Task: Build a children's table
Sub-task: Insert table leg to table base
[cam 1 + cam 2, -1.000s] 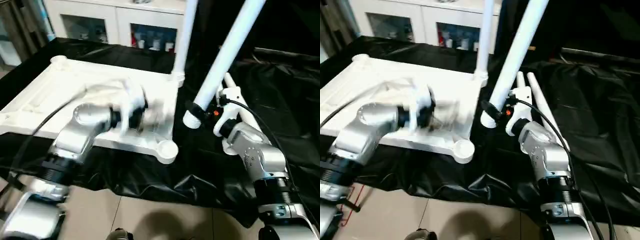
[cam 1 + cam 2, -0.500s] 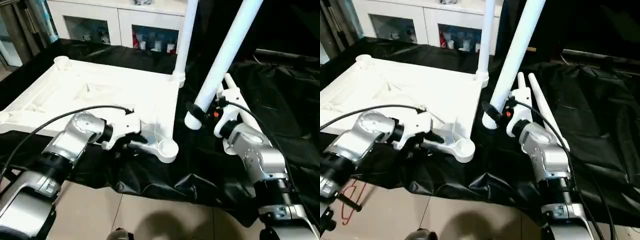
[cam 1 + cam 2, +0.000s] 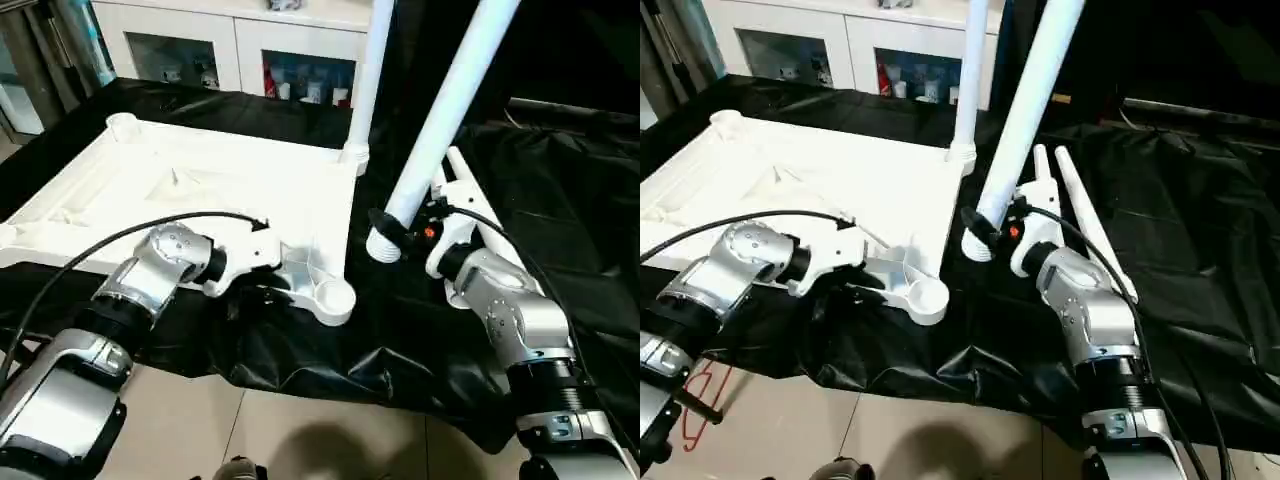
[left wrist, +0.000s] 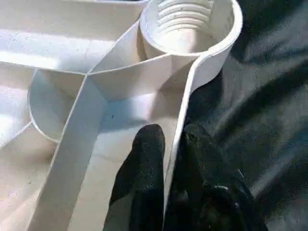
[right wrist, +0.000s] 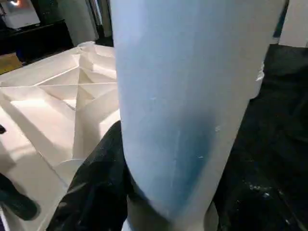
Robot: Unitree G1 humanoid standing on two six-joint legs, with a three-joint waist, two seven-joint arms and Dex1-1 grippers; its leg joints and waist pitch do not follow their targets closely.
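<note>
With the table top (image 3: 200, 190) lying ribbed side up across the left half of the frame on the black sheet (image 3: 560, 180), one leg (image 3: 365, 70) is already standing in the far corner socket at top centre; the near corner socket (image 4: 190, 21) sits lower centre, empty, threads visible inside.

The left gripper (image 4: 171, 144) is clenched on the top's edge rib just behind that socket, one finger either side of the thin wall; the right gripper (image 3: 395, 222) grasps a second leg (image 3: 440, 110) near its threaded lower end, the leg running tilted up toward top right, its tip hanging right of the socket and apart from it; two more legs (image 3: 1070, 200) lie on the sheet beyond the right arm.

Risks as I see them:
- leg is tilted, socket axis is vertical; if it goes in at this angle the threads likely cross or the tip rides the socket lip;
- grip is low on a long tube, so the free end has leverage; it could swing into the standing leg or twist in the fingers;
- left hold is on a thin rib; side load from the leg may flex it or slip the fingers, and the top can slide on the slick sheet;
- socket sits right at the top's near corner; downward push could tip that corner.
</note>
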